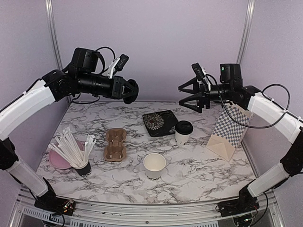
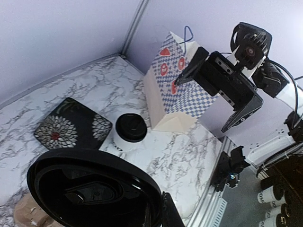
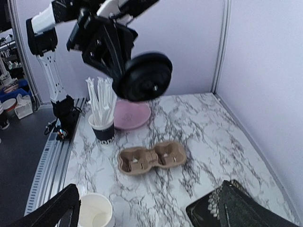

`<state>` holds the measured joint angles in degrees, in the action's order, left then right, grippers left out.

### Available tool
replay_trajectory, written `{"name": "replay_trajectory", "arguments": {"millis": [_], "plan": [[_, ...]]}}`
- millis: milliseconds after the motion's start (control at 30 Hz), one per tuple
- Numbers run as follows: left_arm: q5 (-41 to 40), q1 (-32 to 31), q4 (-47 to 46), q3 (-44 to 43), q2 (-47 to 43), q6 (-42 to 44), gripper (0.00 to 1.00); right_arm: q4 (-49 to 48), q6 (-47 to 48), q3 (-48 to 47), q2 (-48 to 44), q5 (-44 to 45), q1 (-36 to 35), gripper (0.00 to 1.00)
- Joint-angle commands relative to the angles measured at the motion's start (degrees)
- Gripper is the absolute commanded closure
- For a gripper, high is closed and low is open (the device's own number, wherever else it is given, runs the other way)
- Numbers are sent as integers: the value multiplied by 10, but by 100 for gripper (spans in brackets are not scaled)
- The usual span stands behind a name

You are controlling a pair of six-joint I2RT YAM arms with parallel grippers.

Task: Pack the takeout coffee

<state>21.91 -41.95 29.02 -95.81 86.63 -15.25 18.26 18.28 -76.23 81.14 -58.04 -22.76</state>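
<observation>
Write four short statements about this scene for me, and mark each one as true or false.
1. The left tool holds a black lid in the air. True.
2. Both white cups have lids on. False: the rear cup is lidded, but the front cup is open.
3. The right tool is open and empty. True.
4. A cup stands in the cardboard tray. False: its pockets are empty.

The round black plastic lid [image 2: 90, 189] runs off the left wrist view's bottom edge and hides nearly all of the brown cardboard cup tray [image 2: 21, 215]. The right wrist view's bottom edge cuts off the open white paper cup [image 3: 96, 213] and the black flower-patterned square tray [image 3: 208, 210].
</observation>
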Motion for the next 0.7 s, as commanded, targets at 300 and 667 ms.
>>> {"name": "replay_trajectory", "arguments": {"millis": [300, 667], "plan": [[242, 0, -354, 134, -43, -225, 95, -4, 4, -170, 91, 59, -146, 2], [262, -3, -402, 147, -53, -265, 95, -7, -3, -188, 111, 67, -181, 5]]}}
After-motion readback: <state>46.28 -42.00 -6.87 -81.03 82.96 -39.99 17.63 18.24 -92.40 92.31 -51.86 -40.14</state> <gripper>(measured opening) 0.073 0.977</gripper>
